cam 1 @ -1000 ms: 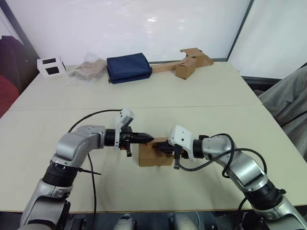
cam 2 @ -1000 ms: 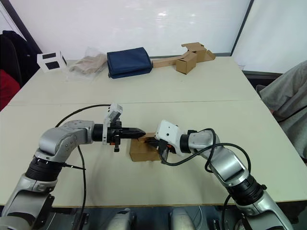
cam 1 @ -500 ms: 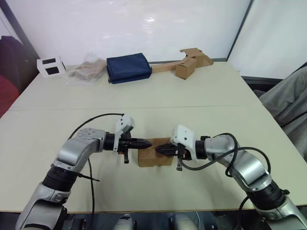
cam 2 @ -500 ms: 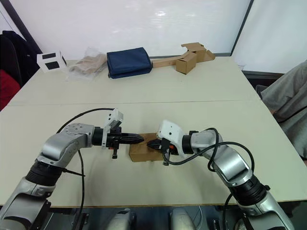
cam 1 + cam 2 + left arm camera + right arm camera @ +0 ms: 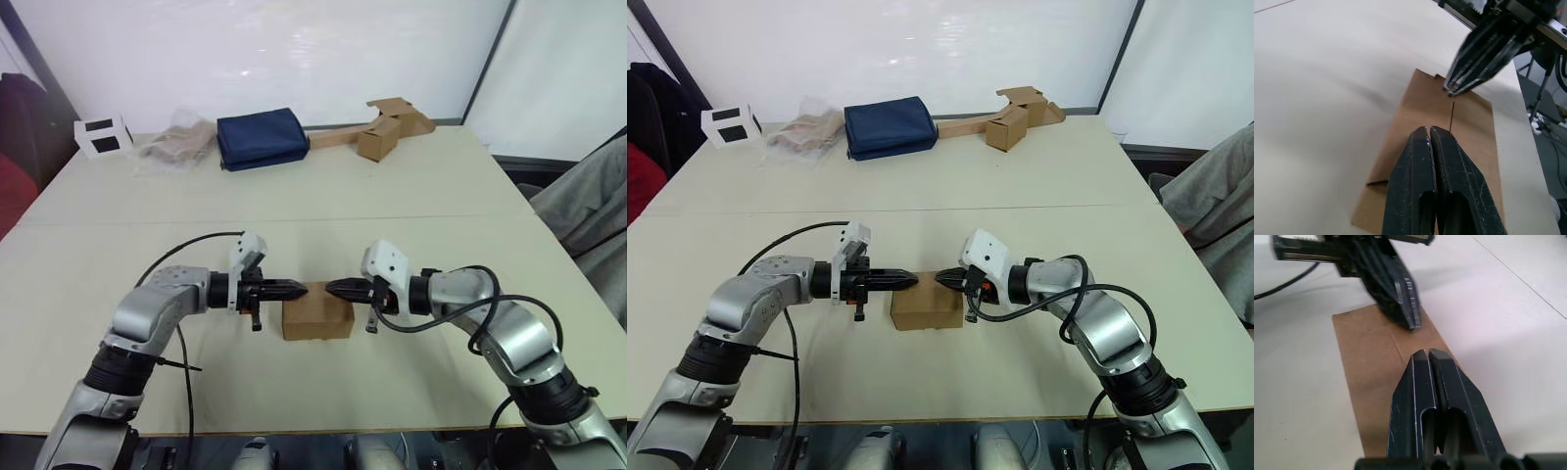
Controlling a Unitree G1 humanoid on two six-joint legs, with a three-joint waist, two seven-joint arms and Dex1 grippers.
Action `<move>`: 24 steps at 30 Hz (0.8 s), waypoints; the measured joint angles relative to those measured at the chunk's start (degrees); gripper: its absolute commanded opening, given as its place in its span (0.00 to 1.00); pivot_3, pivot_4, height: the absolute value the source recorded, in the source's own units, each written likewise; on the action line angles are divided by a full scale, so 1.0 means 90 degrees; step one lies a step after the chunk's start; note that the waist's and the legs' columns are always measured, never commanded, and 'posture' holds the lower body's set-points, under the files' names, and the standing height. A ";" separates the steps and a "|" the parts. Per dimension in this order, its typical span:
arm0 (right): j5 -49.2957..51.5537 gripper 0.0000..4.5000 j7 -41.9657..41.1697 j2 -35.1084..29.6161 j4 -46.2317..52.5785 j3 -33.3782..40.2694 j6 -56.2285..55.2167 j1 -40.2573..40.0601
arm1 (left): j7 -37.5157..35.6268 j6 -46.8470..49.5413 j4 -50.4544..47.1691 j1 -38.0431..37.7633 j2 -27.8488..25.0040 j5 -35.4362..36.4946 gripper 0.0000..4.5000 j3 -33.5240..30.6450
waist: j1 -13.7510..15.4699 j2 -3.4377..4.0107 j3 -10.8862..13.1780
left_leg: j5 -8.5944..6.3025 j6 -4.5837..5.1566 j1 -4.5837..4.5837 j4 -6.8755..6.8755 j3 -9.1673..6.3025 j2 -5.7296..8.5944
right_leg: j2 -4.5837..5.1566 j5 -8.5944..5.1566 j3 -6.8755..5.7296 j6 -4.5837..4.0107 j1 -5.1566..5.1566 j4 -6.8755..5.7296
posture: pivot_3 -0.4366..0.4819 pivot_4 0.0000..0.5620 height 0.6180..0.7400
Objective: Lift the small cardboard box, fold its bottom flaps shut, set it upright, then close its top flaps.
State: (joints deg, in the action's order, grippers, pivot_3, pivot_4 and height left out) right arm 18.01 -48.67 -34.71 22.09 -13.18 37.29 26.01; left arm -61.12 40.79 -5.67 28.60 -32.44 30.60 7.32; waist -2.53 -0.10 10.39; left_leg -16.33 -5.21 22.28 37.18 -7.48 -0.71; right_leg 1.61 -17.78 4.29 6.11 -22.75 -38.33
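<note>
Near the front middle of the worktop [image 5: 411,206] sits the small cardboard box [image 5: 316,318], resting on the surface with its top flaps [image 5: 1449,122] folded flat and a seam running between them. On either side of the box, the left end effector [image 5: 300,289] and right end effector [image 5: 333,288] point toward each other just above its top, tips near but apart. Both have their fingers pressed together and hold nothing. At the far edge lie a white cube with black squares [image 5: 103,136], a crumpled plastic bag [image 5: 178,146], a navy pouch [image 5: 262,137] and a strip of joined cardboard pieces [image 5: 377,128].
</note>
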 measured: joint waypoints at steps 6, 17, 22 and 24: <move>-0.0090 0.00 -0.0018 0.0000 -0.0042 -0.0076 -0.0090 0.0000 | 0.0232 -0.0110 -0.0150 -0.0148 0.0095 -0.0155 0.01 0.0109 | 0.0005 0.0000 0.0000 | 0.0000 0.0000 0.0000 0.0000 0.0000 0.0000 | 0.0000 0.0000 0.0000 0.0000 0.0001 0.0000 | 0.48 0.27 1.00; -0.0566 0.00 -0.0015 -0.0022 -0.0224 -0.0444 -0.0382 -0.0043 | 0.0462 -0.0570 -0.0321 -0.0289 0.0151 -0.0577 0.01 0.0355 | 0.0004 0.0000 0.0000 | 0.0000 0.0000 -0.0002 0.0001 0.0000 0.0000 | 0.0000 0.0000 0.0000 0.0000 0.0004 0.0000 | 0.48 0.27 1.00; -0.0652 0.00 -0.0005 -0.0005 -0.0243 -0.0448 -0.0501 -0.0076 | 0.0521 -0.0470 -0.0401 -0.0331 0.0135 -0.0548 0.01 0.0331 | 0.0002 0.0000 0.0000 | 0.0000 0.0000 -0.0003 0.0000 0.0000 0.0000 | 0.0000 0.0000 0.0000 0.0000 0.0004 0.0000 | 0.48 0.27 1.00; -0.0642 0.00 0.0039 0.0059 -0.0270 -0.0406 -0.0547 -0.0103 | 0.0549 -0.0366 -0.0403 -0.0328 0.0131 -0.0456 0.01 0.0258 | 0.0000 0.0000 0.0000 | 0.0000 0.0000 -0.0003 0.0000 0.0000 0.0000 | 0.0000 0.0000 0.0000 0.0000 0.0004 0.0000 | 0.48 0.27 1.00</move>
State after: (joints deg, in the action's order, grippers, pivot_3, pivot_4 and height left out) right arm 12.24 -48.32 -34.18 19.66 -16.84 32.37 25.08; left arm -56.17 37.50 -9.30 25.65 -31.26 26.49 9.64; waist -2.52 -0.10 10.39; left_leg -16.33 -5.20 22.25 37.18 -7.48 -0.71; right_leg 1.60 -17.78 4.28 6.11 -22.72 -38.33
